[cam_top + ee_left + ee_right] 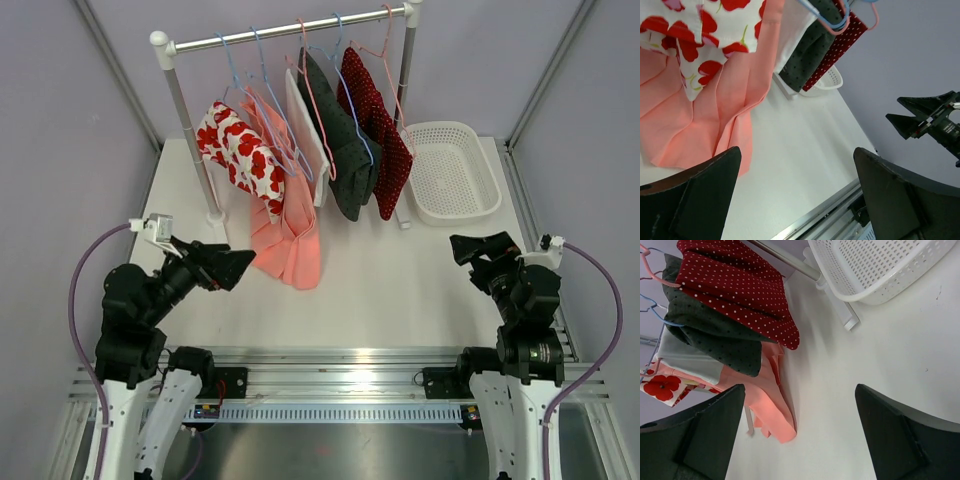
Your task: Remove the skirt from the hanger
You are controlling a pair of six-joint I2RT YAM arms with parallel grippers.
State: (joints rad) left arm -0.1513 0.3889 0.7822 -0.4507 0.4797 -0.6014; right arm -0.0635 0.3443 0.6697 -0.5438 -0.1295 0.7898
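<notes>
two tools: left tool and right tool both spread wide, empty
pink skirt: hung from rail, near left tool, hem resting on desk
handling: likely light, limp, pleated, prone to slip; pinch near the waistband
views: left wrist showed pleats close; only top showed hanger hooks

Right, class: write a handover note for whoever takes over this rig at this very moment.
Left hand: open, empty, over the table beside the hem of the pink skirt.
Right hand: open, empty, on the near side of the white basket.
The pink skirt hangs on the rail, hem resting on the table.
Done: nothing.
Left: the whole removal.
</notes>
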